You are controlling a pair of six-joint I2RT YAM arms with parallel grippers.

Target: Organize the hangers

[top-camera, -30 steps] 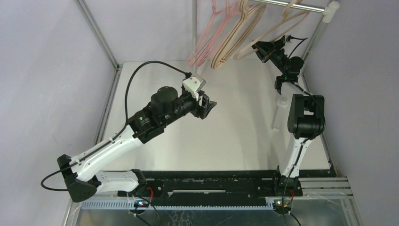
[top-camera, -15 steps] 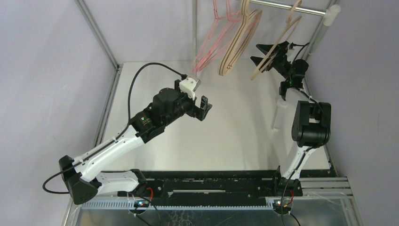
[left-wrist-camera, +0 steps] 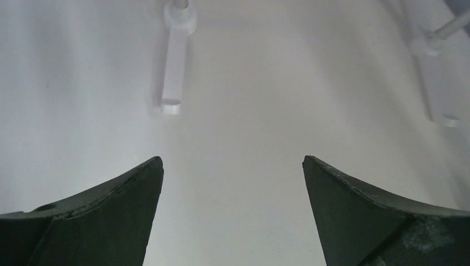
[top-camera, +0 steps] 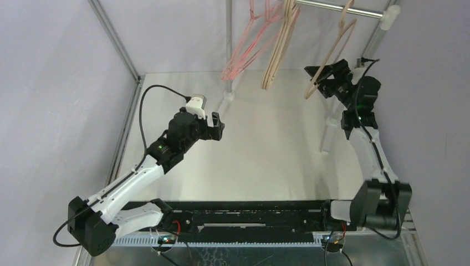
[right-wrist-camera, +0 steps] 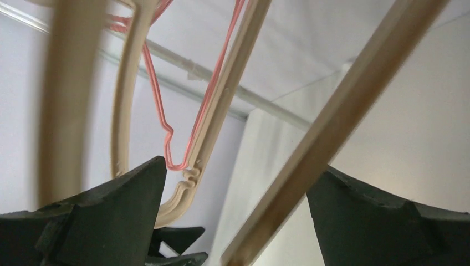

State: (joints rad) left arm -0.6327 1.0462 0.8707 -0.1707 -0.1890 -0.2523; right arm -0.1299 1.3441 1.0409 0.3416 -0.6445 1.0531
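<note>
Over the last second my right pincer [top-camera: 320,77] has drawn back and opened around the single thick beige wood-coloured triangular hanger [top-camera: 335,44], which hangs by its hook from the silver-white metal rack pole [top-camera: 343,8]. My jaws are spread wide. In the right wrist view the hanger's lower bar runs slantwise through the gap, not pinched. That hanger has swung from broadside to nearly edge-on and now sits apart from the 2 other thick beige hangers [top-camera: 280,50] and the thin pink-red wire hangers [top-camera: 244,47] further left on the pole.

My left pincer [top-camera: 217,123], jaws apart and holding nothing, has drawn back toward the left over the pale table [top-camera: 266,160], well away from the rack.

I judge the sorting to be in hand: the bar is bracketed, and backing away from it comes next.
</note>
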